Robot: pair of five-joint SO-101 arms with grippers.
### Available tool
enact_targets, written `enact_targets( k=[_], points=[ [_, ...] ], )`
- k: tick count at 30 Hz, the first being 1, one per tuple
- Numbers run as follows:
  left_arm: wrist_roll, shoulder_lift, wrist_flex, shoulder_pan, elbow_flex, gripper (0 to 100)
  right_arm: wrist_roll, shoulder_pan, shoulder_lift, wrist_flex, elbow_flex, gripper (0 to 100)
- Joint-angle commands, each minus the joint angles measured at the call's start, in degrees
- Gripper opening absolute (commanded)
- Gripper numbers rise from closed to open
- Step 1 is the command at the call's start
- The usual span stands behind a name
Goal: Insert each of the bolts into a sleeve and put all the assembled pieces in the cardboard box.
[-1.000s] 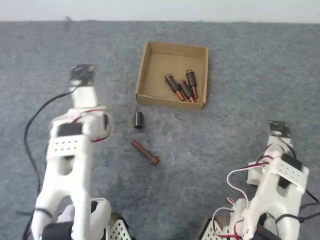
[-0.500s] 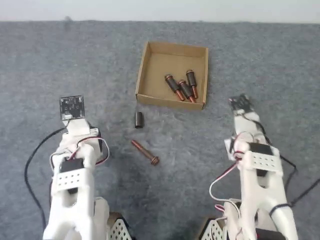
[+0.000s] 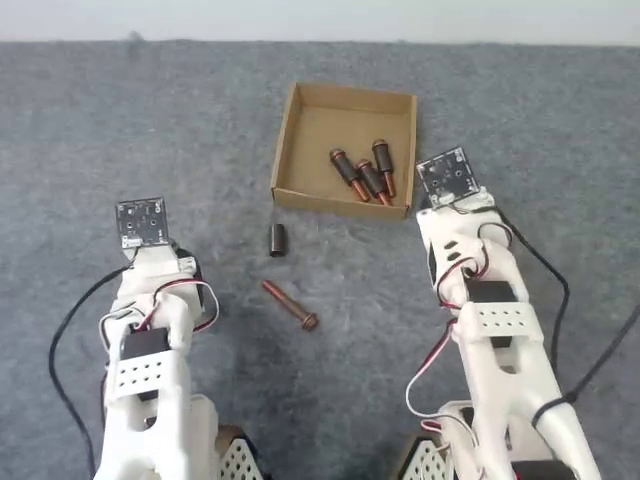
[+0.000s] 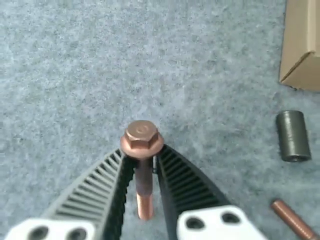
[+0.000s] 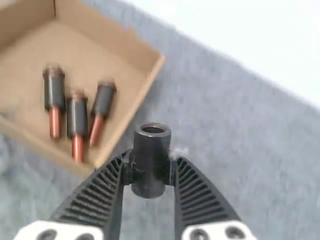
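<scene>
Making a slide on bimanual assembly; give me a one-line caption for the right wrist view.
Right gripper shut on a black sleeve, near the cardboard box holding three assembled pieces.

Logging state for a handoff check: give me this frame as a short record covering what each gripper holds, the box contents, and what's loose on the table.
left gripper: shut on held bolt, head past the fingertips
right gripper: shut on held sleeve, near the box
box: three assembled pieces inside
table: loose sleeve and loose bolt, lying apart
not yet done: two bolts not in sleeves
</scene>
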Motion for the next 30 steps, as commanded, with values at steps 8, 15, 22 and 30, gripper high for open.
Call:
enact_targets(
  k=[8,15,22,30],
  points=[
    [0.2,-2.3,-2.0,0.1,0.0,4,0.5,-6.4,8.1,-20.3,-4.5,1.0],
    [0.2,-2.3,-2.0,0.2,0.2,4,0.4,-9.7,25.1,-41.4,-7.5,1.0],
    [0.2,-2.3,-2.0,0.3,0.2,4,-6.2,-11.8,39.3,-62.8,-11.3,1.0],
    [0.2,-2.3,-2.0,0.3,0.2,4,-37.7,-12.0,43.0,-67.6,-10.1,0.9]
  ],
)
